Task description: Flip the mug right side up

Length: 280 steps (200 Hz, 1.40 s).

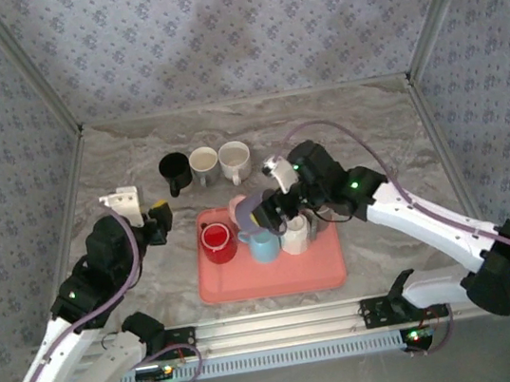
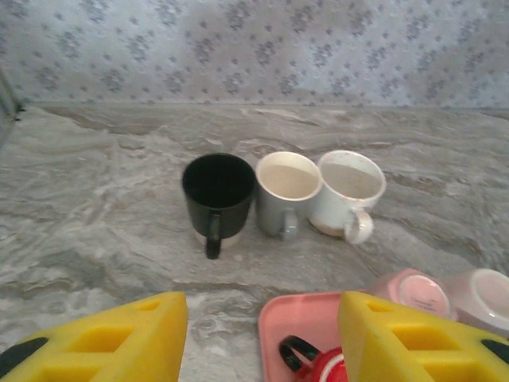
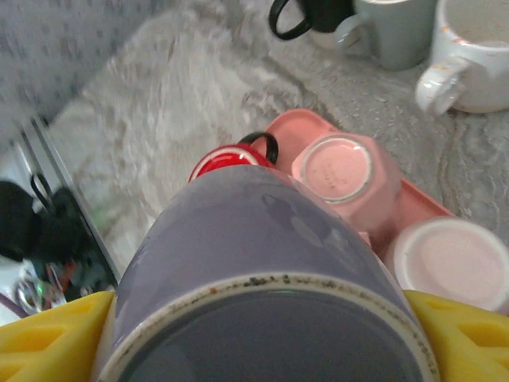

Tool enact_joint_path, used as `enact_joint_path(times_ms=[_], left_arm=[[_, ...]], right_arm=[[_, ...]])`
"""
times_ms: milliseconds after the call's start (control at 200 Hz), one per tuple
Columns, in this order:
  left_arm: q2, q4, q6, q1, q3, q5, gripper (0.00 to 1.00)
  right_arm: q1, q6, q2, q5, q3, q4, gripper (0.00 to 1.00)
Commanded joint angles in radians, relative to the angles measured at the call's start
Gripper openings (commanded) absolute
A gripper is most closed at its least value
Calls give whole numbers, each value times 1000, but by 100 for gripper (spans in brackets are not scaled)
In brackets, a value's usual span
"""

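Marbled worktop (image 1: 370, 126) carries a pink tray (image 1: 274, 284); above it the right tool (image 1: 268, 210) clamps wide across the purple mug (image 3: 262, 255), base toward the wrist, mouth aimed away and downward, so it likely needs rolling over.

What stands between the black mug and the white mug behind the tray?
An upright grey mug stands there, as the left wrist view shows clearly.
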<state>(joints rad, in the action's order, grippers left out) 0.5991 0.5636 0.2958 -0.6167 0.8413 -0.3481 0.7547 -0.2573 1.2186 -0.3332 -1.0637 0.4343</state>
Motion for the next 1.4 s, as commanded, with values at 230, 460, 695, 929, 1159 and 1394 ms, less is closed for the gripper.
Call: enact_joint_path(times_ms=[230, 460, 695, 929, 1159, 1394], left_arm=[[130, -98, 85, 2, 33, 530, 57], [172, -392, 306, 3, -49, 873, 64], [264, -721, 481, 3, -116, 1075, 68], [402, -1101, 634, -11, -160, 1162, 70], [498, -1260, 640, -84, -133, 1202, 68], [562, -1349, 645, -111, -115, 1190, 66]], right_arm=[[-191, -429, -181, -126, 227, -461, 0], [-278, -588, -280, -151, 301, -654, 0], [-300, -713, -363, -146, 334, -802, 0], [-292, -818, -391, -126, 342, -901, 0], [-249, -830, -405, -100, 324, -902, 0], [-203, -827, -419, -74, 338, -905, 0]])
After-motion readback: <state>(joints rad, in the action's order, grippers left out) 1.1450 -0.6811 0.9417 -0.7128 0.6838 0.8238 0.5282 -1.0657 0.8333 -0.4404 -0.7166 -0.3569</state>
